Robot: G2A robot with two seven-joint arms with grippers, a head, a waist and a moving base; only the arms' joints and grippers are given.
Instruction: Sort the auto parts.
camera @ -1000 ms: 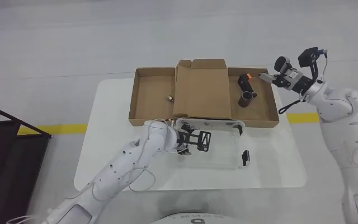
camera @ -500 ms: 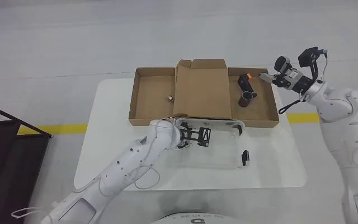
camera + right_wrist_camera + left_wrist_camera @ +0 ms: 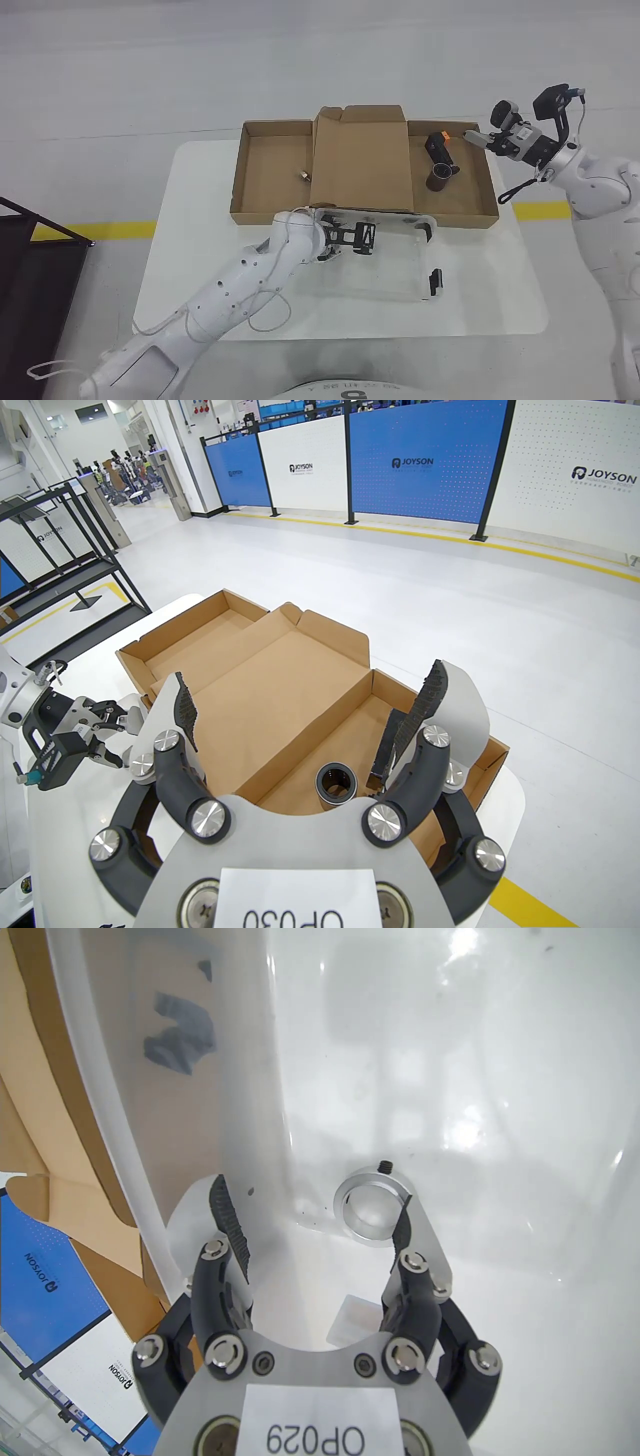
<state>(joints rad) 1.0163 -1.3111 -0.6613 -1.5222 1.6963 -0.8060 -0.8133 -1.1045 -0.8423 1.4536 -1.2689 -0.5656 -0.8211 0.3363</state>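
Down inside the clear bin (image 3: 382, 298), near its wall on the cardboard box (image 3: 360, 160) side, my left hand (image 3: 312, 1193) hangs released, its two fingers spread wide over the bin's white floor. A metal ring (image 3: 372, 1210) with a small set screw in its rim lies flat on that floor just beside the tip of one finger; I cannot tell whether the pad touches it. From above, this hand (image 3: 362, 238) sits in the bin's far half, and the bin stands on the white worktop (image 3: 200, 200) right against the box's near wall. My right hand (image 3: 309, 672) is released too, grasping nothing, fingers apart, held over the far right corner of the box (image 3: 280, 680). Below it, in the right compartment, a black cylinder (image 3: 335, 782) stands upright, with a long black part with an orange tip (image 3: 437, 148) just beside it. In the left compartment lies one small part (image 3: 301, 176) near the middle flap. A black piece (image 3: 436, 282) sits at the bin's right edge.
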